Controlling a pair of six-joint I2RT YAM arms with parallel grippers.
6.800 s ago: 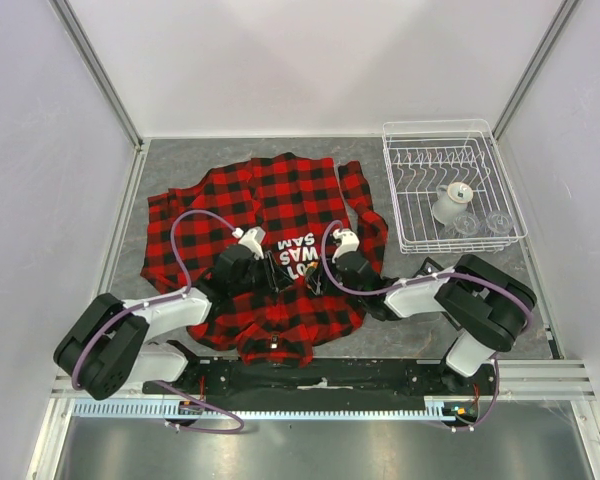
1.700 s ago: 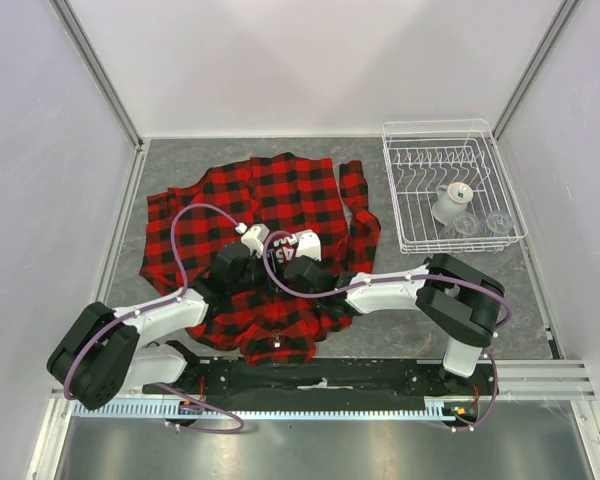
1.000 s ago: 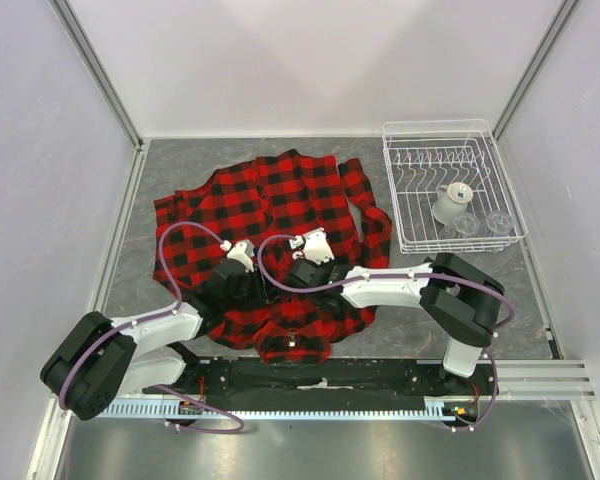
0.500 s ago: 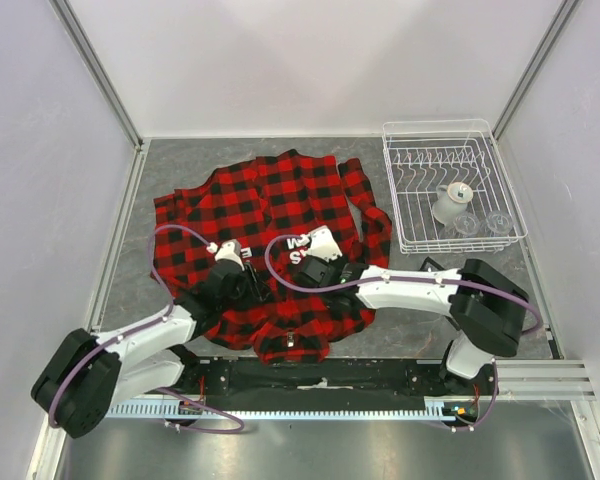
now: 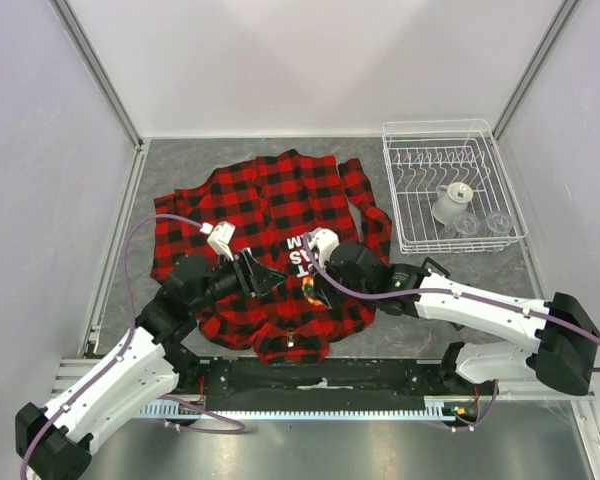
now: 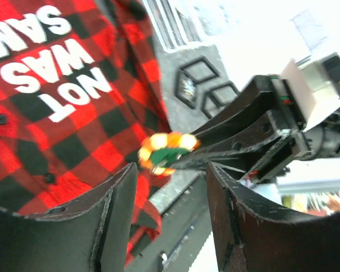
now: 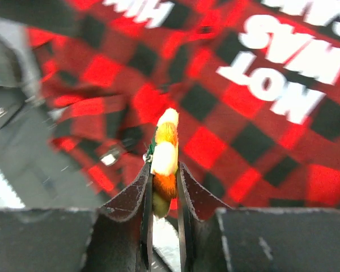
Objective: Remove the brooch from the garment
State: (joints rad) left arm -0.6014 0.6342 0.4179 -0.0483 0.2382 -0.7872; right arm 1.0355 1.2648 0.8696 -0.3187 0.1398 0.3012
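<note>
Overhead view first: shirt [image 5: 270, 195] lies spread over the middle of the frame, with both arms meeting at its lower centre. The right gripper [image 5: 313, 287] is pinched shut on the brooch [image 5: 309, 292], an orange speck just below the white lettering [image 5: 298, 250]. The left gripper [image 5: 273, 280] sits just beside it, to the left. With the two so close, I judge a knock between them the first risk, enough to jar the brooch loose. The lettering is too small and too covered to read here. A rack [image 5: 452, 125] stands at upper right (well apart, no part in this).

Left wrist view: the left gripper [image 6: 171, 180] is partly open with nothing in it. The brooch [image 6: 165, 153] hangs at centre frame off the right fingers [image 6: 243, 136], apparently clear of the cloth. Whether its pin trails a thread I cannot tell; if it does, pulling away would drag the shirt [image 6: 56, 119] along. At upper left, upside down: "NOT", "WAS", then a cut-off word beginning "SA".

Right wrist view: the brooch [image 7: 164, 153] stands edge-on between the closed fingers, gripped by its lower half only. So thin a hold could let it twist or slip out. At upper right, upside down: "NOT" and "WAS", with more cut off above
</note>
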